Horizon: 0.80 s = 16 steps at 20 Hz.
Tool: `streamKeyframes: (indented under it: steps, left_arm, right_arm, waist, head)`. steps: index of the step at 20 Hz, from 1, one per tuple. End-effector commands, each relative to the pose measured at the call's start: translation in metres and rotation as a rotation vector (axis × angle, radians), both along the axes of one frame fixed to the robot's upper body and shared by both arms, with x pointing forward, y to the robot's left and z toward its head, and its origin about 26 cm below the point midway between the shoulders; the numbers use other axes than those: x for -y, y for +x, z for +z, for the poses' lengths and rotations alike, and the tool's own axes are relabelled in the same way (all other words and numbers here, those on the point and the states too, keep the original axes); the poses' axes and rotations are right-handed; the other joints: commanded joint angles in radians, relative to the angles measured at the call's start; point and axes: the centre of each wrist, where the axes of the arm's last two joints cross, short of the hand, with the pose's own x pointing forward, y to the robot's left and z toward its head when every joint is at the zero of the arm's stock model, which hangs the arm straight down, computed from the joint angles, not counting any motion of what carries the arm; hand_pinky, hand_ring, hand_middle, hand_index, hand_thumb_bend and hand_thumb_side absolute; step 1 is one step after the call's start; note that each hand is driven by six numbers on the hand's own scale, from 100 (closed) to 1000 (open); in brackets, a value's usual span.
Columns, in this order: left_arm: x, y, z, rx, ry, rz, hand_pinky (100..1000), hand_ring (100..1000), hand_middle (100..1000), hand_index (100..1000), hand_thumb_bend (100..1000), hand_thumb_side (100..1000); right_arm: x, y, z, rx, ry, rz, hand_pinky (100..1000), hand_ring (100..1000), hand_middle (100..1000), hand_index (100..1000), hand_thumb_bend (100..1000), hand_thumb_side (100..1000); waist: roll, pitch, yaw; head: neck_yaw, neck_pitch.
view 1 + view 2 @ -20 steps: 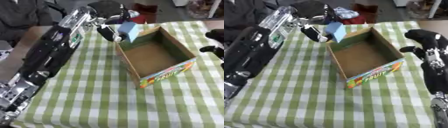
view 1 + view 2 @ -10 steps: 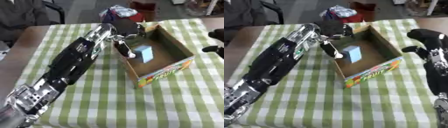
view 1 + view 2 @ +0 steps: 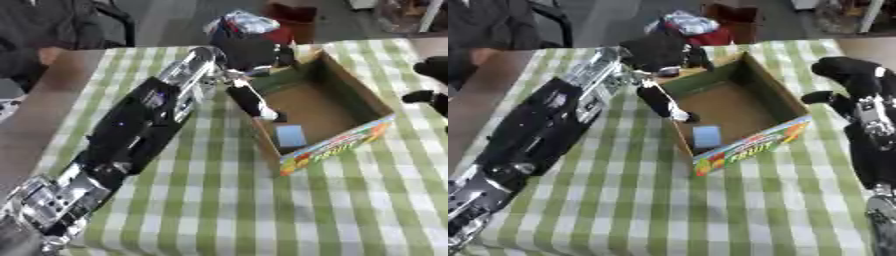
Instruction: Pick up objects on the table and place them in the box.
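One light blue block (image 3: 290, 135) lies flat on the floor of the cardboard box (image 3: 359, 100), near the front wall with the fruit print, so this piece of the task looks done. The left hand (image 3: 662, 52) hangs over the near left wall of the box, and its fingers (image 3: 658, 100) reach out nearly level, straight and relaxed, with nothing between them; I judge it is placed there because this is the natural spot to let an object fall inside. The box stands open on the surface (image 3: 201, 200), which has a green and white checked cloth, and it is turned a little askew, with one corner toward the robot. The right hand (image 3: 850, 80) waits beside the right wall of the box, apart from it, with its fingers partly curled and empty, probably only kept out of the way. No other loose object is visible on the cloth.
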Motion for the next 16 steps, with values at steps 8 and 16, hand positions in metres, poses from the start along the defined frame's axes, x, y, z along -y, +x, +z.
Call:
streamKeyframes:
  steps: [8, 16]
  left_arm:
    - [-0.092, -0.080, 0.031, 0.013, -0.845, 0.037, 706, 605, 629, 786, 100, 683]
    - [-0.113, -0.114, -0.007, -0.074, -1.212, 0.067, 690, 596, 617, 781, 100, 687]
  right_arm:
    - [0.005, -0.001, 0.007, 0.031, 0.006, -0.033, 610, 824, 721, 720, 100, 546]
    - [0.006, -0.001, 0.006, 0.031, 0.010, -0.044, 609, 824, 721, 720, 100, 545]
  waist:
    - [-0.010, -0.013, 0.047]
    - [-0.020, -0.008, 0.070]
  head:
    - [-0.031, 0.005]
    - [-0.032, 0.005]
